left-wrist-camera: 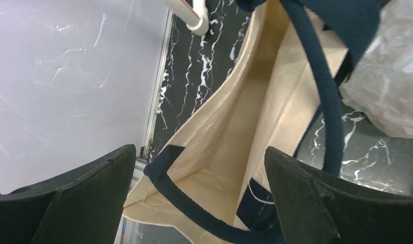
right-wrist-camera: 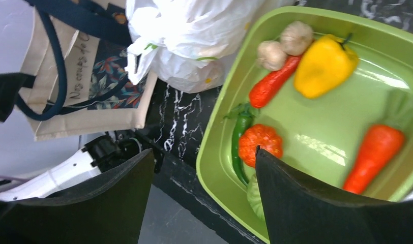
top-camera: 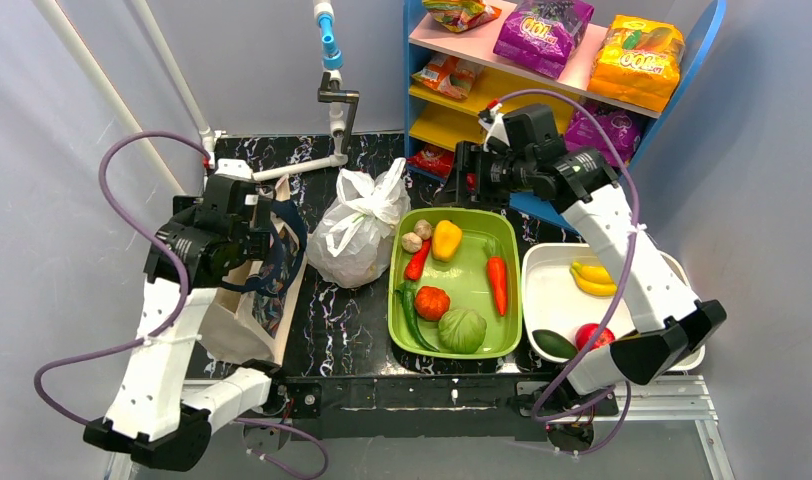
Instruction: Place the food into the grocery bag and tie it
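1. Left gripper (left-wrist-camera: 199,168): fingers spread, empty, above open tote (left-wrist-camera: 235,127).
2. Right gripper (right-wrist-camera: 204,178): fingers spread, empty, over green tray (right-wrist-camera: 316,127) edge.
3. Bag (top-camera: 357,225): on table between both grippers, top gathered.
4. Banana (top-camera: 592,278): in white tray (top-camera: 552,300), nearer the bases than right gripper.

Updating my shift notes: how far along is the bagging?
Not done, though the grocery bag sits bulging, handles knotted. In hand: nothing; left fingers and right fingers are open, empty. Left: the food in the green and white trays.

grocery bag (right-wrist-camera: 194,35) just beside green tray (right-wrist-camera: 316,127) | tote (right-wrist-camera: 82,117) left of bag | carrot (right-wrist-camera: 375,152), pepper (right-wrist-camera: 324,66) in tray
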Controlling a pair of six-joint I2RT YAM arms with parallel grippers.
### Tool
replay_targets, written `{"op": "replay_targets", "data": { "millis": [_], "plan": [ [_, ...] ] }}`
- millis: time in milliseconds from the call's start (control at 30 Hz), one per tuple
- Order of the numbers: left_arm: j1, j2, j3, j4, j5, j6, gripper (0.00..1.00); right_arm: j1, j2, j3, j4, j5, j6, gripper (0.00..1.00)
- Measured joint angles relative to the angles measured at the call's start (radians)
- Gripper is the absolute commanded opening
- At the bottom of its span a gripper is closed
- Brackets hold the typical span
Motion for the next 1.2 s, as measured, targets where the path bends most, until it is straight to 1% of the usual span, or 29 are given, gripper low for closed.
{"op": "replay_targets", "data": {
  "millis": [167, 267, 367, 400, 533, 567, 600, 667, 700, 767, 933, 1067, 1200],
  "plan": [
    [0.048, 0.048, -0.045, 0.010, -0.030, -0.001, 0.98, 0.034, 0.078, 0.047, 0.018, -0.082, -0.010, 0.80],
    [0.080, 0.091, -0.049, 0.019, -0.037, -0.009, 0.98, 0.069, 0.125, 0.091, 0.018, -0.101, -0.015, 0.79],
    [0.122, 0.131, -0.051, 0.034, -0.033, -0.023, 0.98, 0.097, 0.138, 0.100, 0.014, -0.107, -0.010, 0.78],
    [0.134, 0.142, -0.052, 0.039, -0.027, -0.030, 0.95, 0.103, 0.138, 0.100, 0.012, -0.110, -0.005, 0.78],
    [0.184, 0.172, -0.072, 0.057, 0.020, -0.063, 0.76, 0.105, 0.131, 0.096, 0.011, -0.116, 0.005, 0.79],
    [0.197, 0.176, -0.084, 0.065, 0.035, -0.070, 0.73, 0.105, 0.126, 0.090, 0.010, -0.115, 0.003, 0.78],
    [0.210, 0.178, -0.097, 0.072, 0.048, -0.076, 0.68, 0.105, 0.122, 0.085, 0.007, -0.115, 0.001, 0.78],
    [0.226, 0.178, -0.125, 0.085, 0.068, -0.082, 0.48, 0.105, 0.106, 0.071, 0.002, -0.114, -0.008, 0.78],
    [0.234, 0.177, -0.142, 0.092, 0.078, -0.086, 0.34, 0.105, 0.096, 0.062, -0.002, -0.114, -0.015, 0.78],
    [0.248, 0.177, -0.167, 0.105, 0.100, -0.089, 0.00, 0.105, 0.075, 0.040, -0.005, -0.115, -0.023, 0.78],
    [0.262, 0.177, -0.155, 0.101, 0.180, -0.106, 0.00, 0.105, 0.045, 0.005, -0.002, -0.146, -0.021, 0.78],
    [0.264, 0.181, -0.033, 0.045, 0.275, -0.167, 0.00, 0.123, 0.078, 0.030, 0.011, -0.164, 0.001, 0.78],
    [0.264, 0.154, 0.073, 0.032, 0.385, -0.241, 0.00, 0.180, 0.154, 0.093, 0.057, -0.180, 0.050, 0.77]
  ]
}}
